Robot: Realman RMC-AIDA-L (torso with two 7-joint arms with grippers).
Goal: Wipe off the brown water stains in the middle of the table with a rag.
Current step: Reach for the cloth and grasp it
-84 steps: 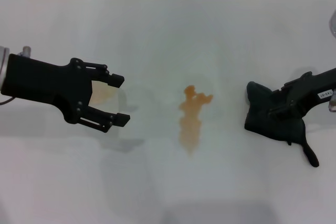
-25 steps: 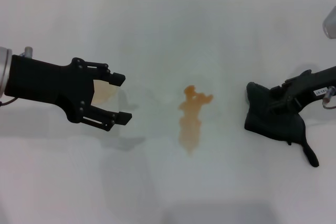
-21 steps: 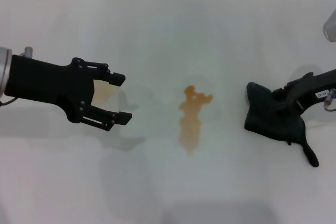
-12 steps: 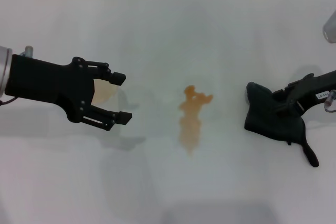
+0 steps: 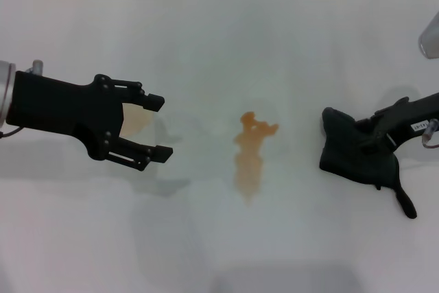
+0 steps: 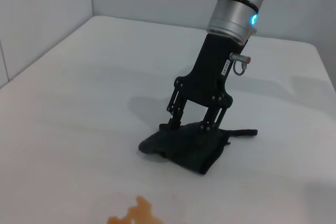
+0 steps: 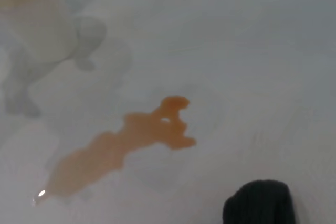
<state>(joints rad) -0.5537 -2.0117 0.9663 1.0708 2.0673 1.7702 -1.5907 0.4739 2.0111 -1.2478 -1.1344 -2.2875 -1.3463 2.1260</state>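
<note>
Right claw sits on the rag, at 3 o'clock from the stain, fingers spread. Left claw hovers at 9 o'clock, spread, above the tabletop.

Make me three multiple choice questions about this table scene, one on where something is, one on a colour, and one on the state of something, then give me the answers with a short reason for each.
1. Where does the rag lie?
A. on the stain
B. on the table's right side, apart from the stain
C. under the left gripper

2. What colour are the brown water stains?
A. orange-brown
B. green
C. blue

3. How are the left gripper's fingers?
A. shut on the rag
B. shut on nothing
C. spread open, holding nothing

Answers:
1 B: in the head view, bare table separates the rag from the stain, and the right gripper is down on the rag.
2 A: both the head and right wrist views show an orange-brown blotch.
3 C: the head view shows its two fingers wide apart with a cup on the table showing between them.
</note>
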